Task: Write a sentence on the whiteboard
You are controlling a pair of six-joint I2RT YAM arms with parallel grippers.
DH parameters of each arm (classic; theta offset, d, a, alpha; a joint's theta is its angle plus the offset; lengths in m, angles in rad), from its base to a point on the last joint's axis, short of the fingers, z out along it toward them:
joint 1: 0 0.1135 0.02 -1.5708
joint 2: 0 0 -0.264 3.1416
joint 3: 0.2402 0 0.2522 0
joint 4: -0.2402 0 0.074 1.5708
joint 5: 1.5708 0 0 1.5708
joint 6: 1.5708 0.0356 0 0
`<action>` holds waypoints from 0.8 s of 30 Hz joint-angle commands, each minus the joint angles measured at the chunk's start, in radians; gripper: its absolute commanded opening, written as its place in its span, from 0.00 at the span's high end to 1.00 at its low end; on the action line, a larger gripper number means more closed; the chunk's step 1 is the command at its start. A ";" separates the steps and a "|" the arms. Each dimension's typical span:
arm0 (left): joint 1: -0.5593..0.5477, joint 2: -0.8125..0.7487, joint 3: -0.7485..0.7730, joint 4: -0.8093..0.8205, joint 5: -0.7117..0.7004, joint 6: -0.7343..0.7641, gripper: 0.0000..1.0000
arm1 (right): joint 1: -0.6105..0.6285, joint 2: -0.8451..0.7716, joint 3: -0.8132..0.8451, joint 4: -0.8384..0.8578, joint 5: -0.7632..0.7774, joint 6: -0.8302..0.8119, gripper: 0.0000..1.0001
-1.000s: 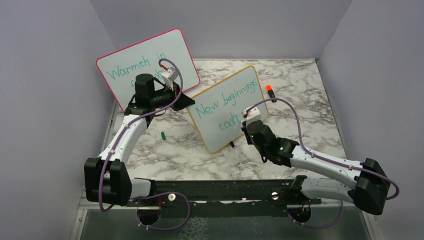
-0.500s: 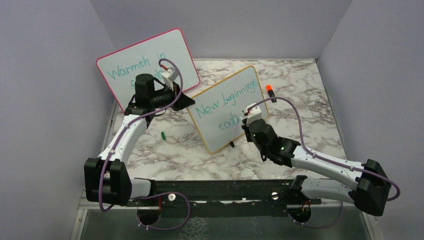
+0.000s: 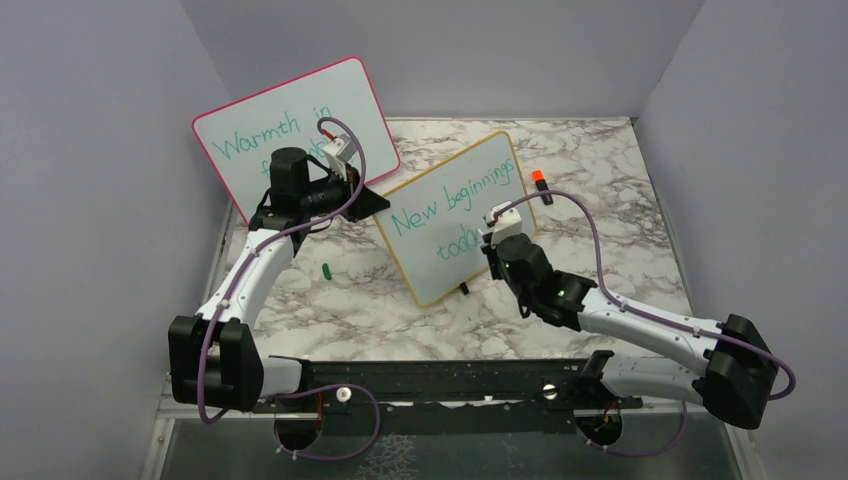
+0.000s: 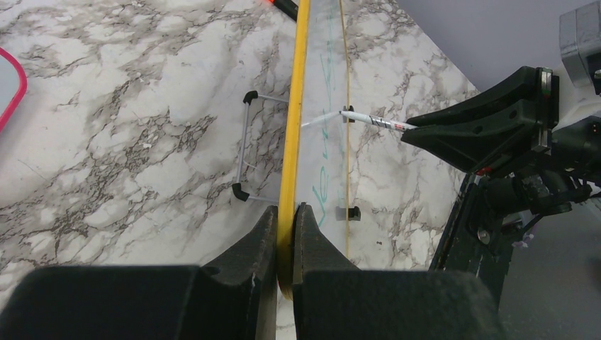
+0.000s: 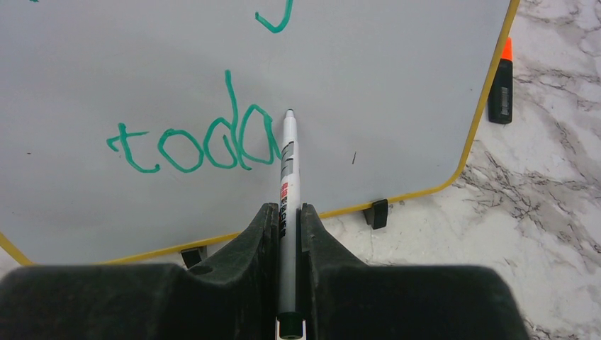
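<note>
Teal sentence (image 5: 205, 145) ends "toda" beside marker (image 5: 287, 170) tip, clearest from right wrist

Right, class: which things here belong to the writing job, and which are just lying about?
In use: yellow-framed whiteboard, teal sentence, white marker, left fingers clamping the board, right fingers holding the marker.
Lying about: pink-framed whiteboard, orange-capped marker, small green cap.

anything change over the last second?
Right gripper with the marker edged slightly away from the bases, up the whiteboard; its tip sits just past "toda". Nothing grabbed or released. Left gripper still clamps the whiteboard's edge; pink board and orange marker unmoved.
</note>
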 commanded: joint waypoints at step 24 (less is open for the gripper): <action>0.002 0.025 -0.013 -0.054 -0.123 0.081 1.00 | -0.028 -0.018 -0.022 -0.103 -0.003 0.076 1.00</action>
